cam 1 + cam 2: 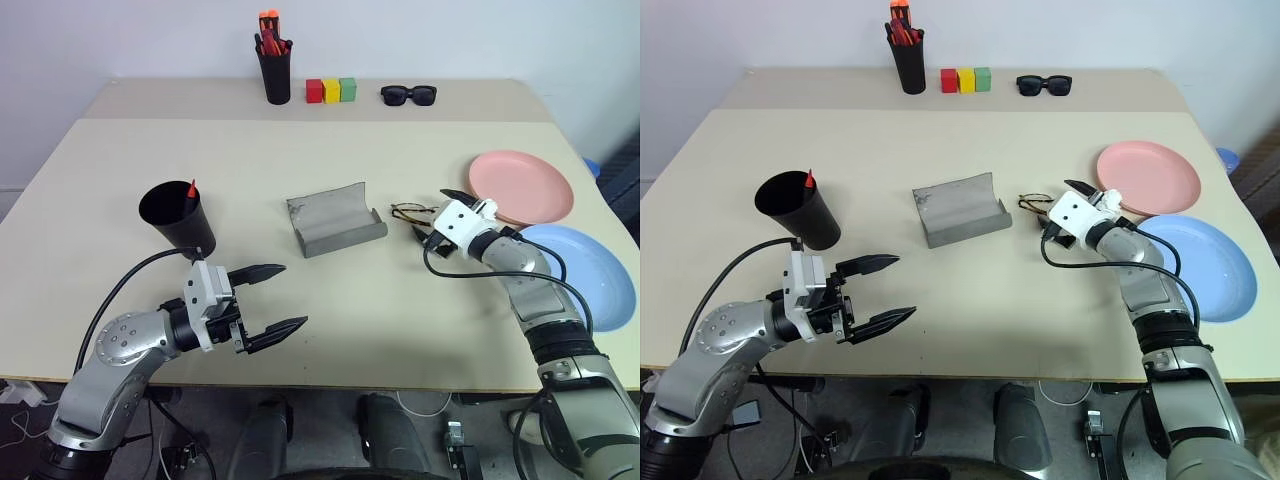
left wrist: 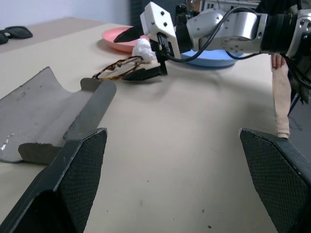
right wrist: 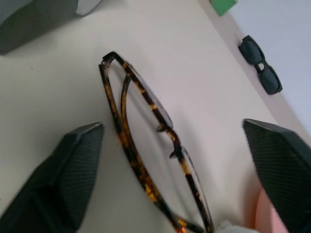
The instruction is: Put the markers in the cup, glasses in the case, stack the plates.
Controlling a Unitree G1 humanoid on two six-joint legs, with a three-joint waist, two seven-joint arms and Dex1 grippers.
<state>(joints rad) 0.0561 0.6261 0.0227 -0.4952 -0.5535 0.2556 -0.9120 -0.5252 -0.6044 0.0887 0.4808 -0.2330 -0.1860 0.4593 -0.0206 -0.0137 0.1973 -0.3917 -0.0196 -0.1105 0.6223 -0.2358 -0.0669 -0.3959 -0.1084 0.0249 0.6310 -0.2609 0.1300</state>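
Right pincer (image 3: 170, 160) gapes wide, gripping nothing, with the glasses (image 3: 150, 145) lying folded on the counter (image 1: 400, 300) right between its fingers. Just past it, the case (image 1: 335, 220) lies open; to its outer side sit the pink plate (image 1: 525, 185) and the blue plate (image 1: 590, 275), side by side, unstacked. Left pincer (image 1: 275, 300) hangs well apart from it, also wide open and empty, and just behind that one stands the cup (image 1: 178, 215) with a red-tipped marker (image 1: 190, 190) in it.

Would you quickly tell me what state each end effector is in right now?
Left end effector: open, holding nothing.
Right end effector: open around the thin tortoiseshell-framed glasses, not gripping them.
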